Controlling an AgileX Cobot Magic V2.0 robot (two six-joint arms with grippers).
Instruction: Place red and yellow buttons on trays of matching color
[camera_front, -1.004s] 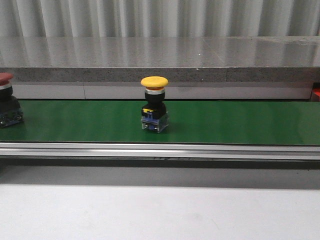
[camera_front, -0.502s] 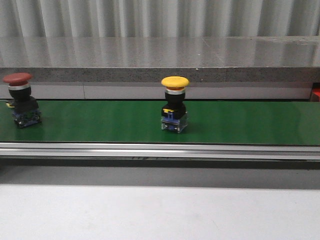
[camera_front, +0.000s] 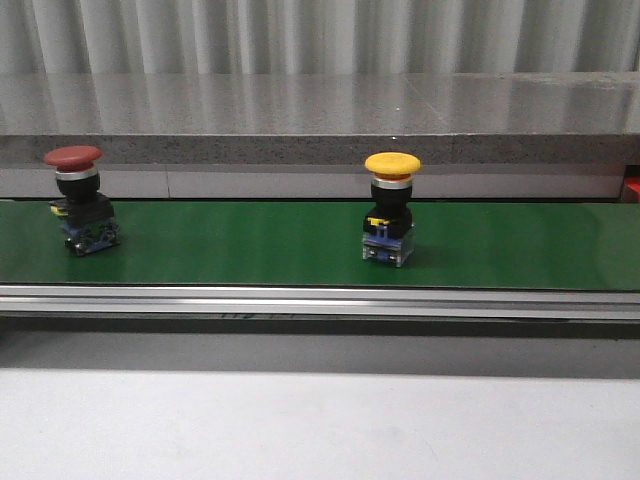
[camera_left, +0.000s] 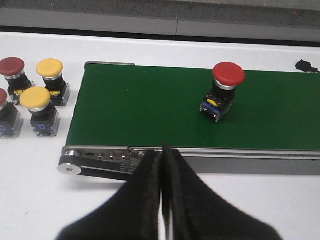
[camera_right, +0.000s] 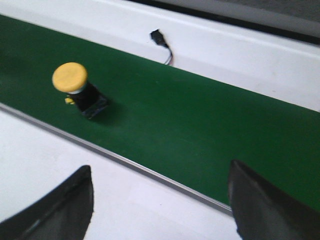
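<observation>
A yellow button (camera_front: 391, 207) stands upright right of the middle of the green belt (camera_front: 240, 250), with bare belt on both sides. A red button (camera_front: 82, 198) stands upright near the belt's left end, well apart from it. The left pincer (camera_left: 163, 150) is clenched, fingers touching, over the white surface (camera_left: 30, 185) beside the belt's near rail. The right pincer (camera_right: 160, 200) is released, fingers wide. Spare buttons (camera_left: 35, 95) sit beyond the belt end, one cut off. No writing is legible.
</observation>
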